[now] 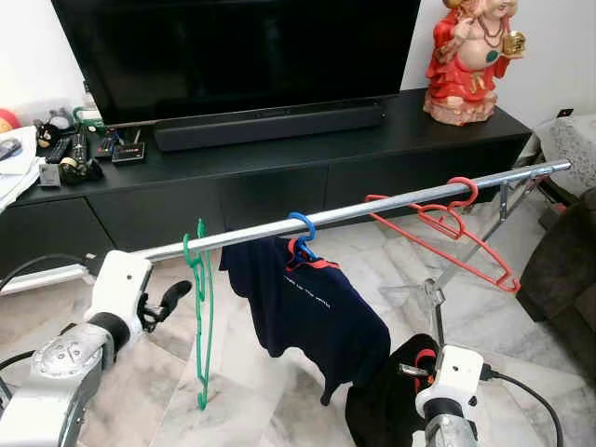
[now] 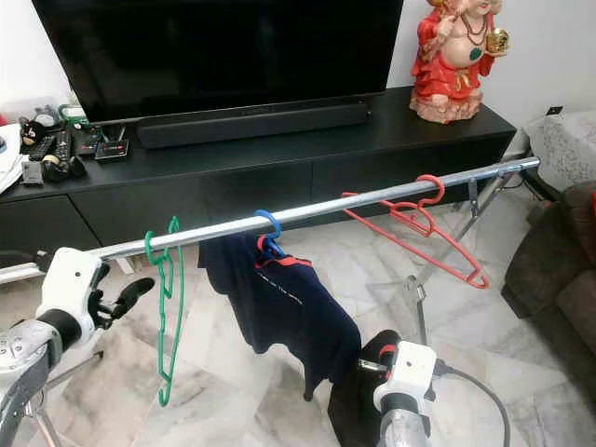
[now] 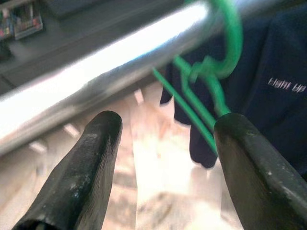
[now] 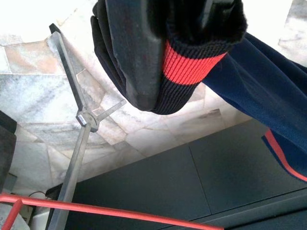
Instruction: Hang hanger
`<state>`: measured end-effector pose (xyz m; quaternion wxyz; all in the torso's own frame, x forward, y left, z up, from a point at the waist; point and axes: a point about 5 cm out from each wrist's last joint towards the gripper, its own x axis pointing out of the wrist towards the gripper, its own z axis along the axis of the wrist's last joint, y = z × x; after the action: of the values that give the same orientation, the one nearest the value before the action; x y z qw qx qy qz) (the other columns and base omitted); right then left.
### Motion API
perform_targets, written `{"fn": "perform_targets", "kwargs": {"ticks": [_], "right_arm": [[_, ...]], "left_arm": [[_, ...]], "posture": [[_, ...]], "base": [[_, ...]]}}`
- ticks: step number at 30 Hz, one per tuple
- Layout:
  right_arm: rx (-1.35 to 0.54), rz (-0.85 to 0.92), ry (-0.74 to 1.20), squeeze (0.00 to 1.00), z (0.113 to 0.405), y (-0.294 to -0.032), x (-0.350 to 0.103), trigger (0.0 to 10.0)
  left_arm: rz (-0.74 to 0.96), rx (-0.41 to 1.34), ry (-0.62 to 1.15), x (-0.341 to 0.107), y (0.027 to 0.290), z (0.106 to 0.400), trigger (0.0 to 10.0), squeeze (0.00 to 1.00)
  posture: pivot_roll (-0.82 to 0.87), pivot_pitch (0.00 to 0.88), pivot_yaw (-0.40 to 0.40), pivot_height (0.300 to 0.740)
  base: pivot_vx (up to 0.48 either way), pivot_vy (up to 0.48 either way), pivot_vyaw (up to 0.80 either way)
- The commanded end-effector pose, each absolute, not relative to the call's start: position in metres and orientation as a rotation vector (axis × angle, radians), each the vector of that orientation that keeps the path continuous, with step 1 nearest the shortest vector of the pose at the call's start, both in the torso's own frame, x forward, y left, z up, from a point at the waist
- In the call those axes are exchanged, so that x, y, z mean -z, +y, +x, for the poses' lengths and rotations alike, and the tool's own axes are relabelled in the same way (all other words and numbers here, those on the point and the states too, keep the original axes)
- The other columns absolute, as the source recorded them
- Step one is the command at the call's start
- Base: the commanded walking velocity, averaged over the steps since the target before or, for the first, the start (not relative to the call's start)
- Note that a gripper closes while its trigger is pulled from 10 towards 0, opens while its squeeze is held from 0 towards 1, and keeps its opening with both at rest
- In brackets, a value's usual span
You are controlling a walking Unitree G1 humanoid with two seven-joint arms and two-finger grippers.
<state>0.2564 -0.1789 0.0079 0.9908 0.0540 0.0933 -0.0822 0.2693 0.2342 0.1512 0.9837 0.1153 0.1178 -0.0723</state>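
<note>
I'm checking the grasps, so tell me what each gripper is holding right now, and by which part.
The left gripper is open beside the green hanger and holds nothing. The right gripper holds a dark garment by its red-striped ribbed edge.

Navy shirt (image 1: pixel 307 307) on the blue hanger (image 1: pixel 300 226), hung from the rail (image 1: pixel 372 209): one line of small white print across the chest, too small to read in the eye views. In the left wrist view the same print (image 3: pixel 287 85) lies just beyond the left gripper (image 3: pixel 163 143), past the far fingertip; letters blurred, possibly "LIGHT UP", uncertain. No other legible text, brand or number.
</note>
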Motion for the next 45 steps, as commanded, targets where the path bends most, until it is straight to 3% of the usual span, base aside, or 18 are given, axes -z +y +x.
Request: {"fn": "perform_targets", "kwargs": {"ticks": [1,6,18,30,35,42,43,44,45], "right_arm": [[0.167,0.107,0.187,0.0,0.256,-0.178,-0.007,10.0],[0.166,0.11,0.188,0.0,0.258,-0.176,-0.007,10.0],[0.192,0.121,0.179,0.0,0.26,-0.175,-0.008,10.0],[0.195,0.122,0.186,0.0,0.259,-0.175,-0.006,10.0],[0.193,0.125,0.185,0.0,0.26,-0.173,-0.006,10.0],[0.195,0.123,0.191,0.0,0.258,-0.173,-0.004,10.0],[0.195,0.123,0.191,0.0,0.258,-0.173,-0.004,10.0],[0.194,0.123,0.192,0.0,0.258,-0.173,-0.004,10.0],[0.193,0.124,0.193,0.0,0.258,-0.172,-0.004,10.0]], "left_arm": [[0.223,0.136,0.287,-0.147,0.236,0.27,10.0,0.0],[0.216,0.18,0.335,-0.138,0.224,0.278,10.0,0.0],[0.208,0.101,0.414,-0.132,0.211,0.311,10.0,0.0],[0.184,0.072,0.437,-0.133,0.215,0.311,10.0,0.0],[0.173,0.161,0.437,-0.14,0.211,0.308,10.0,0.0],[0.218,0.16,0.475,-0.146,0.234,0.293,10.0,0.0],[0.224,0.154,0.474,-0.148,0.238,0.291,10.0,0.38],[0.226,0.148,0.468,-0.151,0.241,0.29,10.0,1.0],[0.218,0.148,0.454,-0.155,0.242,0.29,10.0,1.0]], "posture": [[0.06,0.113,0.037,0.74],[0.06,0.11,0.043,0.74],[0.03,0.09,0.077,0.74],[0.04,0.087,0.08,0.74],[0.04,0.089,0.081,0.74],[0.05,0.102,0.088,0.74],[0.05,0.103,0.088,0.74],[0.06,0.104,0.088,0.74],[0.06,0.105,0.088,0.74]], "base": [[0.0,0.0,0.0],[0.0,0.0,0.0],[0.0,0.0,0.0],[0.0,0.0,0.0],[0.0,0.0,0.0],[0.0,0.0,0.0],[0.0,0.0,0.0],[0.0,0.0,0.0],[0.0,0.0,0.0]]}}
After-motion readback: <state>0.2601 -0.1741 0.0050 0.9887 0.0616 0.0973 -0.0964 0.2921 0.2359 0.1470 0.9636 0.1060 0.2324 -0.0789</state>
